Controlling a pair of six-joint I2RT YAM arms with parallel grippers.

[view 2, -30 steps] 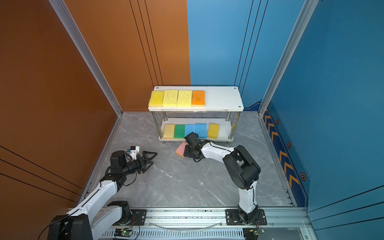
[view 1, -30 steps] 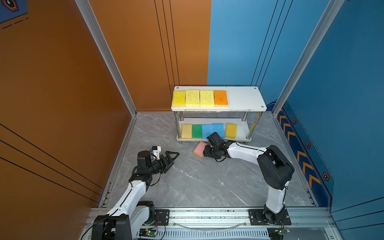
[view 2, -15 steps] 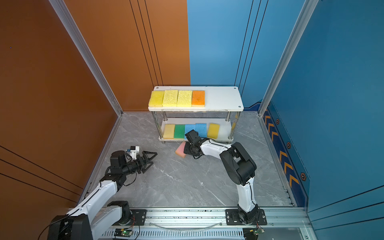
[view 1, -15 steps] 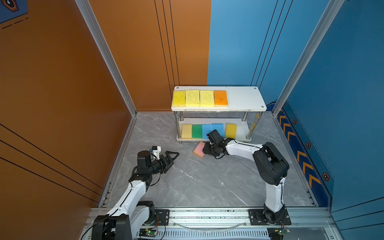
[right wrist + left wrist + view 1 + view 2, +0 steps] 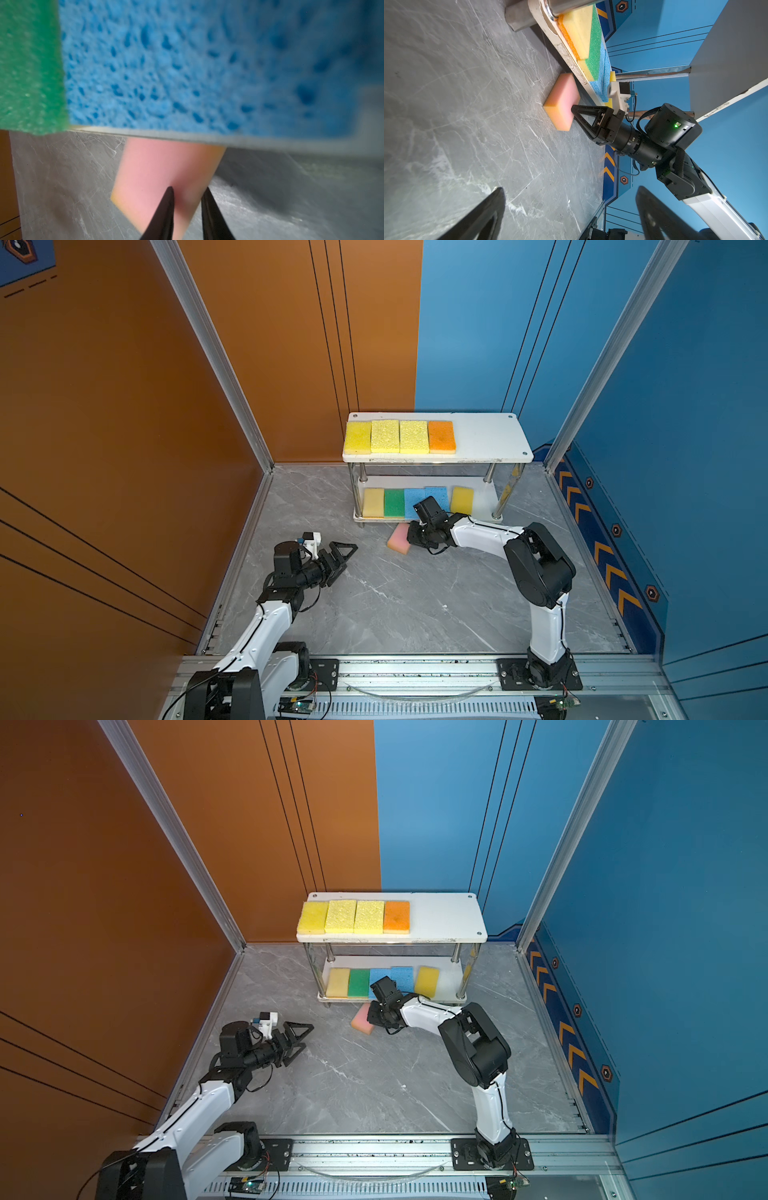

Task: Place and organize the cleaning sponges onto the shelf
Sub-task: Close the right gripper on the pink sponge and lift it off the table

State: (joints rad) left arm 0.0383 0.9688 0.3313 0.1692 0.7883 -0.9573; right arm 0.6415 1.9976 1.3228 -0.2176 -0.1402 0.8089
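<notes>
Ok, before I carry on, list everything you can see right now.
shelf: one, white, against the back wall
yellow sponges: five; three on the top board at; two on the lower board at
orange sponge: one, top board, beside the yellows
green sponge: one, lower board
blue sponges: two, lower board, beside the green
pink sponge: one, on the floor in front of the shelf
floor: grey marble
left gripper: black, open, empty
right gripper: black, tips at the pink sponge, grip unclear

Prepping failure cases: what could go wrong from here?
1. The right hand sits at just one corner of the pink sponge; so shallow a pinch could slip or swing on lifting.
2. The sponge lies beside the shelf's lower board; raising it straight up could snag that edge.
</notes>
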